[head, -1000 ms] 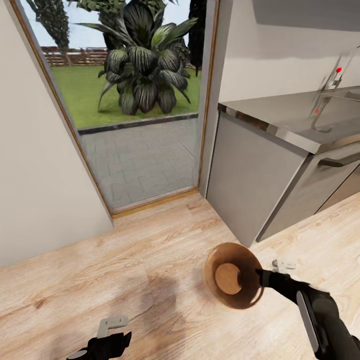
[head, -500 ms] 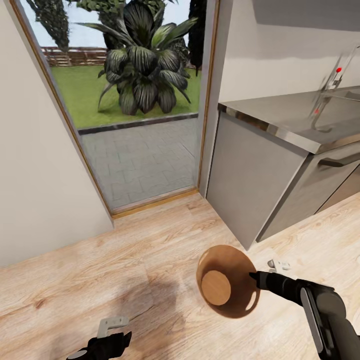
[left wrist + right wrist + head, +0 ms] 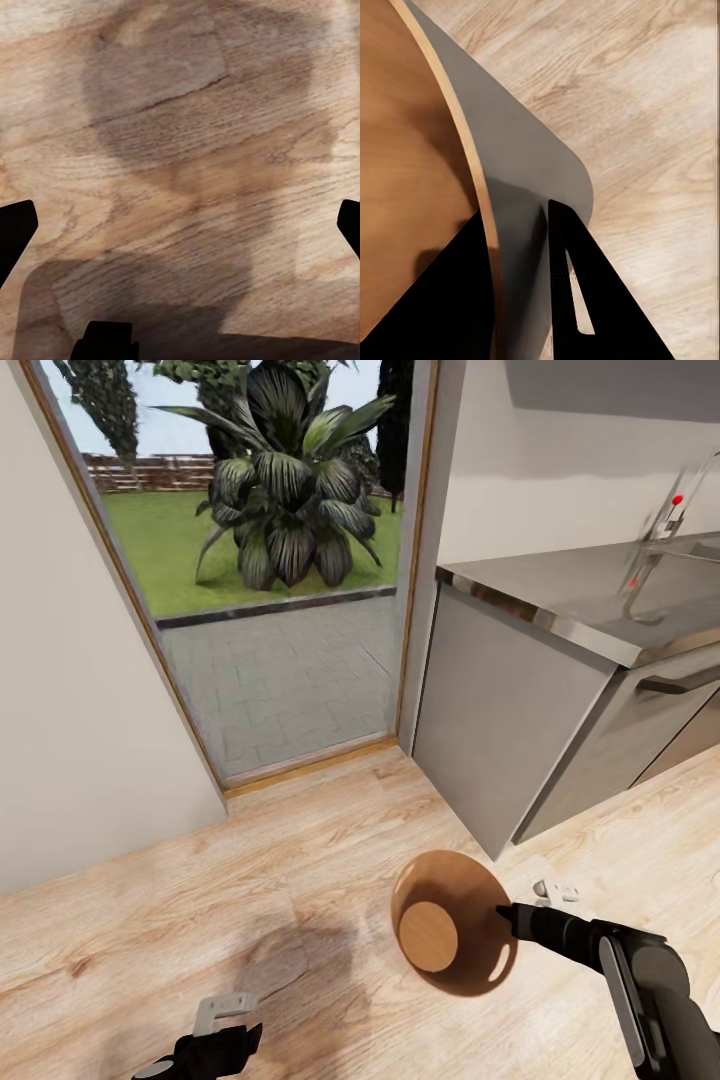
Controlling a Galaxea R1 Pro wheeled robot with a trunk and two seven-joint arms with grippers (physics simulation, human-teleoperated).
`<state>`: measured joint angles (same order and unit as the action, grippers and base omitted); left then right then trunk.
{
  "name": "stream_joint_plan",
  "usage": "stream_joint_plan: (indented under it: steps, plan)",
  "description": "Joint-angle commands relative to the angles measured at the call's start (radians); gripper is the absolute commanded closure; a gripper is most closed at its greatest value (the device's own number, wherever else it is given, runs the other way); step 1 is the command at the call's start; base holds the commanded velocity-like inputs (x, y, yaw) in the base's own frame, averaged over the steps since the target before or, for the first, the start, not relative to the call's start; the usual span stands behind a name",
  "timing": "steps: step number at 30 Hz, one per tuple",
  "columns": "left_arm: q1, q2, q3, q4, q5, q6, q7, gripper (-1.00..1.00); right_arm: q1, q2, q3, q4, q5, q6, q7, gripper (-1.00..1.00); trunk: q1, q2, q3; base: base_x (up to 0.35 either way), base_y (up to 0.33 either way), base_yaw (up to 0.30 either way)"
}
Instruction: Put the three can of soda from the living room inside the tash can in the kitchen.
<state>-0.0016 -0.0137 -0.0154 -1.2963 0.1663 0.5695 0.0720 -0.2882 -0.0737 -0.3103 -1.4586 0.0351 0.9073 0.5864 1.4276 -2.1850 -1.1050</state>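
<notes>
The tash can hangs tilted above the pale wood floor, its mouth turned up toward the head camera so the round brown base shows inside. The right gripper is clenched on its rim, one finger inside the wall and one outside, as the right wrist view shows. Since a second ago the can has slid a little left and lower in the head view, and its opening faces the camera more fully. The left gripper stays low over the floor with its fingers spread apart. Farther off stand the grey cabinet with its steel counter, the wood-framed glass door and the garden plant
</notes>
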Motion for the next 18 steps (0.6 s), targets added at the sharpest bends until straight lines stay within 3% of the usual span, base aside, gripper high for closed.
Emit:
stream_joint_plan:
  steps: [1, 6, 12, 18]
  plan:
    - [0.000, 0.000, 0.000, 0.000, 0.000, 0.000, 0.000, -1.00, 0.000, 0.000, 0.000, 0.000, -0.029, 0.008, 0.004, 1.00, 0.000, 0.000, 0.000, 0.000, 0.000, 0.000]
    - [0.000, 0.001, 0.000, 0.006, 0.001, -0.009, -0.001, -1.00, 0.000, 0.001, 0.000, 0.001, -0.031, 0.009, 0.002, 1.00, 0.000, 0.000, 0.002, 0.000, 0.000, 0.000]
    - [0.000, 0.001, 0.001, 0.044, 0.001, -0.083, -0.002, -1.00, 0.000, 0.001, -0.001, 0.006, -0.031, 0.010, 0.000, 1.00, 0.000, 0.000, 0.010, 0.000, 0.000, 0.038]
    - [0.000, 0.000, 0.001, 0.047, 0.000, -0.082, -0.003, -1.00, 0.000, 0.002, 0.000, 0.006, -0.024, 0.010, -0.001, 1.00, 0.000, 0.000, 0.020, 0.000, 0.000, 0.079]
